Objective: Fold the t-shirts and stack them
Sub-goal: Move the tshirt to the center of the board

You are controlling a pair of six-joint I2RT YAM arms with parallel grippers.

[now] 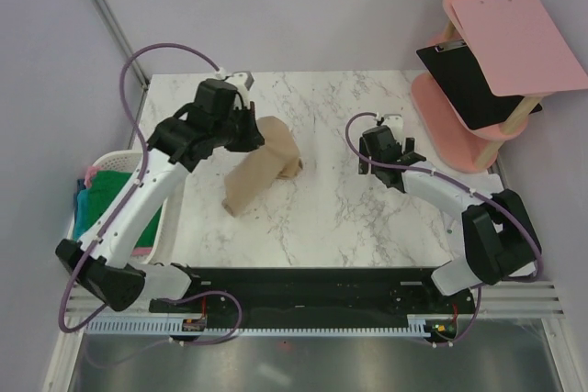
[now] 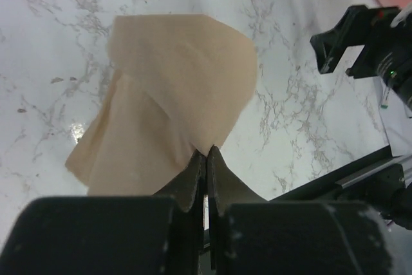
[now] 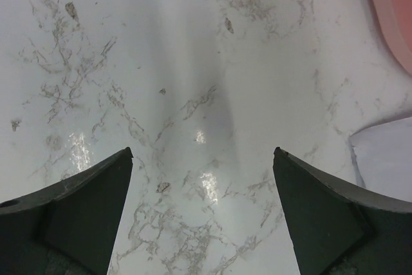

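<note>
A tan t-shirt [image 1: 262, 170] hangs bunched over the marble table, its lower end resting on the surface. My left gripper [image 1: 254, 131] is shut on its upper edge and holds it lifted; in the left wrist view the jaws [image 2: 207, 152] pinch the tan cloth [image 2: 174, 94]. My right gripper [image 1: 390, 134] is open and empty over bare marble to the right of the shirt; its wrist view shows the fingers [image 3: 96, 191] wide apart with only table between them. Green, teal and pink t-shirts [image 1: 108, 192] lie in the basket at the left.
A white slatted laundry basket [image 1: 118, 155] stands off the table's left edge. A pink stand [image 1: 459, 117] with a black clipboard [image 1: 469, 84] and a pink clipboard [image 1: 519, 41] stands at the right rear. The marble table [image 1: 349, 218] ends at a black rail in front.
</note>
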